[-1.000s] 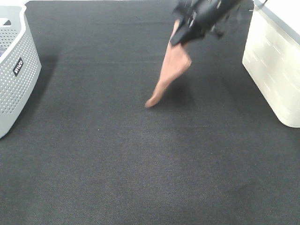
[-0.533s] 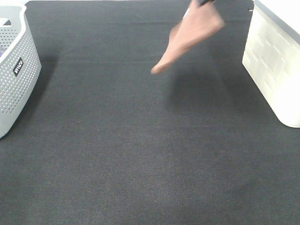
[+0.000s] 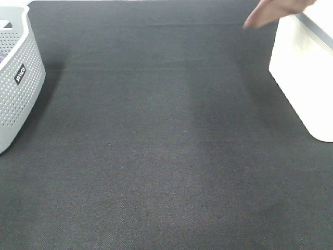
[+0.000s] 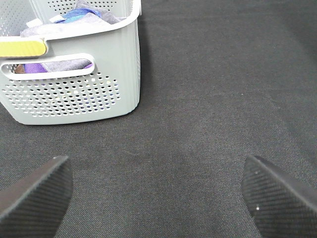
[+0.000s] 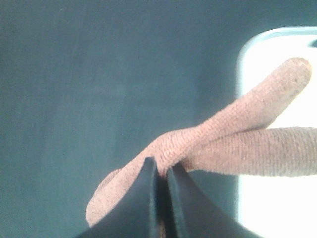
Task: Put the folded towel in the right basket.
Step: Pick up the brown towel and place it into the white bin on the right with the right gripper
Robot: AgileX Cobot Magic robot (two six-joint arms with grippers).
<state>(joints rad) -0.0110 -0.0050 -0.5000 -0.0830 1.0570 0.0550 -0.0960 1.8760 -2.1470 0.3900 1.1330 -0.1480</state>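
Observation:
The folded towel (image 3: 273, 11) is pinkish brown; only its lower end shows at the top edge of the high view, hanging in the air by the far left corner of the white right basket (image 3: 304, 78). My right gripper (image 5: 159, 191) is shut on the towel (image 5: 233, 141), which drapes out over the white basket rim (image 5: 257, 49) in the right wrist view. The right gripper itself is out of the high view. My left gripper (image 4: 158, 198) is open and empty, well above the dark mat, with its fingertips (image 4: 34, 191) spread wide.
A grey perforated basket (image 3: 15, 78) stands at the left edge; in the left wrist view this grey basket (image 4: 74, 94) holds purple and blue laundry. A dark mat (image 3: 166, 156) covers the table between the baskets.
The right gripper has lifted the towel off the mat and carried it up and to the right, out of the top of the high view, to the white basket's corner.

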